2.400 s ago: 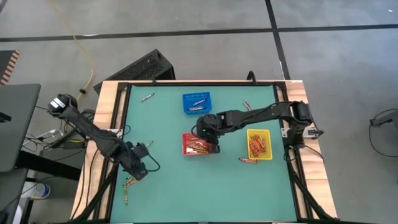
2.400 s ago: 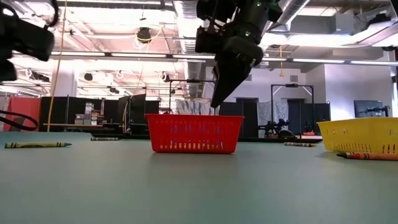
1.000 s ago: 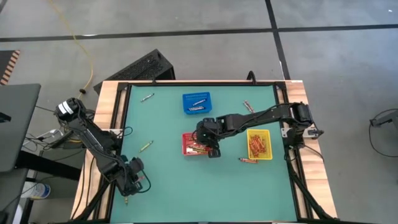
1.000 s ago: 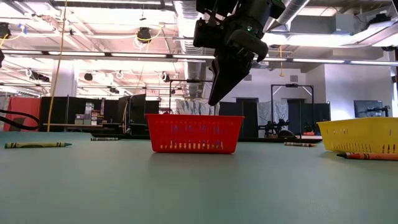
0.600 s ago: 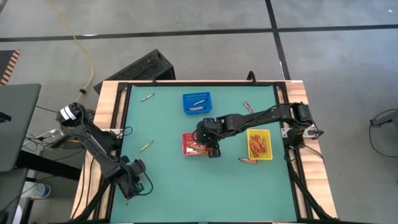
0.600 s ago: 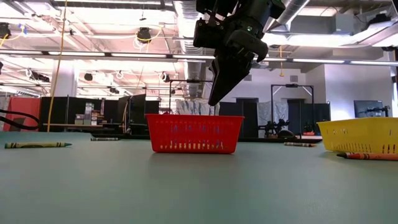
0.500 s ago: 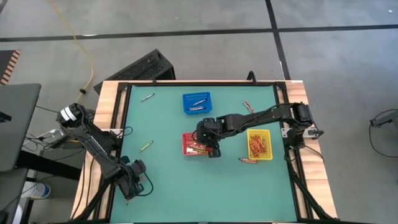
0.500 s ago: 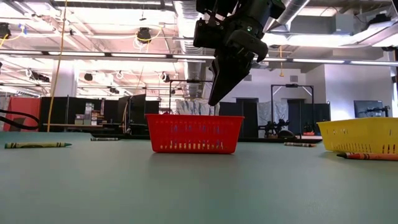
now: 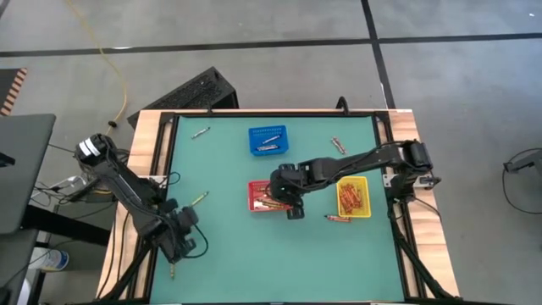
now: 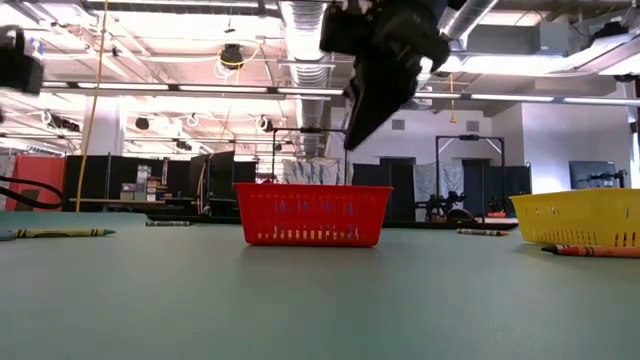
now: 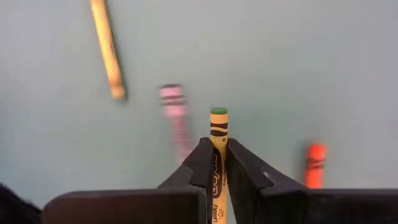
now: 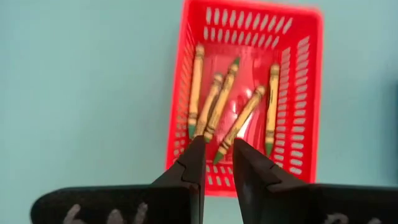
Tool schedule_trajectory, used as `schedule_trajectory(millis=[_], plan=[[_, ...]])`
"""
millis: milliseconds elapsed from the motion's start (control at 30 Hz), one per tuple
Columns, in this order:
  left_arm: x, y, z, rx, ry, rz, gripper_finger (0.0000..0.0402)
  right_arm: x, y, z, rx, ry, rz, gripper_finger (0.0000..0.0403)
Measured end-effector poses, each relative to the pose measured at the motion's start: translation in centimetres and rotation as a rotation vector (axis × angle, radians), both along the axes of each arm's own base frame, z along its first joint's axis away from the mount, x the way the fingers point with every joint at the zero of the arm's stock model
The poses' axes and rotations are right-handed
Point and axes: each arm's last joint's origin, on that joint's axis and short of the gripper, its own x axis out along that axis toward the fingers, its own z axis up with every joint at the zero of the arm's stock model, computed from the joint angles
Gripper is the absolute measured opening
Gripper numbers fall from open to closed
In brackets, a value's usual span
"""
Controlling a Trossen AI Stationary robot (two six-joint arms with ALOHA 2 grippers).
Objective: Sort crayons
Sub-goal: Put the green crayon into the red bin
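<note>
My left gripper (image 9: 179,241) is over the table's near left part, shut on a yellow crayon (image 11: 218,134) with dark bands and a green end. Loose crayons lie on the green mat below it: a yellowish one (image 11: 107,50), a pink one (image 11: 177,121) and an orange one (image 11: 314,165). My right gripper (image 12: 216,158) hangs above the red basket (image 9: 257,196) with a narrow gap between its fingers and nothing in it. Several crayons (image 12: 221,109) lie in that basket. My left gripper pinches the crayon's paper-wrapped shaft (image 11: 217,163) between its two fingers (image 11: 202,163). The crayon lies along the fingers, and its green end (image 11: 218,112) sticks out past the fingertips toward the mat.
A blue basket (image 9: 268,140) stands at the far middle and a yellow basket (image 9: 353,196) full of orange crayons at the right. Single crayons lie at the far left (image 9: 200,132), left of the red basket (image 9: 199,199), far right (image 9: 337,146) and below the yellow basket (image 9: 339,219).
My left gripper has shut on the yellow crayon and has gone a little lower. My right gripper has risen slightly above the red basket.
</note>
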Motion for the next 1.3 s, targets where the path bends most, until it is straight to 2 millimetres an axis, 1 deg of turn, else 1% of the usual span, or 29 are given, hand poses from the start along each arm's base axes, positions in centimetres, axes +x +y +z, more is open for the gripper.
schedule_trajectory(millis=[133, 233, 333, 467, 533, 600, 667, 767, 867, 933, 1033, 1100, 1200, 1300], plan=[[1.1, 1.3, 2.4, 0.073, -0.223, -0.042, 0.0015, -0.9, 0.4, 1.3, -0.006, -0.068, 0.035, 0.0073], [2.6, 2.4, 4.0, 0.192, -0.435, -0.073, 0.0015, -2.5, 0.5, 1.8, -0.003, -0.125, 0.043, 0.0073], [5.1, 3.9, 5.2, 0.274, -0.541, -0.14, 0.0015, -4.6, 0.4, 2.0, 0.012, -0.221, 0.037, 0.0073], [9.4, 6.7, 6.7, 0.262, -0.667, -0.287, 0.0015, -7.3, 0.3, 1.8, 0.05, -0.387, 0.015, 0.0073], [11.3, 8.5, 6.9, 0.242, -0.73, -0.369, 0.0015, -8.7, 0.3, 1.6, 0.076, -0.43, -0.002, 0.0072], [12.7, 10.4, 6.9, 0.214, -0.783, -0.407, 0.0015, -9.8, 0.5, 1.3, 0.106, -0.464, -0.017, 0.0072], [13.8, 12.2, 6.5, 0.166, -0.817, -0.415, 0.0015, -10.7, 0.8, 0.9, 0.135, -0.479, -0.025, 0.0072], [15.0, 13.9, 5.2, 0.087, -0.815, -0.425, 0.0015, -11.6, 1.5, 0.4, 0.158, -0.486, -0.011, 0.0072], [16.1, 14.7, 4.0, 0.045, -0.835, -0.436, 0.0015, -12.1, 2.0, -0.1, 0.157, -0.471, 0.015, 0.0072], [16.8, 14.7, 3.4, 0.016, -0.859, -0.446, 0.0016, -12.1, 2.3, -0.1, 0.144, -0.473, 0.038, 0.0072], [17.8, 14.7, 2.9, 0.004, -0.832, -0.448, 0.0027, -12.1, 2.4, 0.0, 0.123, -0.485, 0.064, 0.0072], [18.4, 14.6, 3.0, 0.003, -0.808, -0.464, 0.0043, -12.1, 2.3, 0.0, 0.11, -0.485, 0.075, 0.0072], [19.1, 14.3, 3.7, 0.019, -0.77, -0.495, 0.0081, -12.1, 2.3, 0.0, 0.103, -0.484, 0.082, 0.0072], [19.6, 14.2, 5.0, 0.039, -0.701, -0.492, 0.0119, -12.1, 2.3, -0.1, 0.103, -0.483, 0.082, 0.0072]])
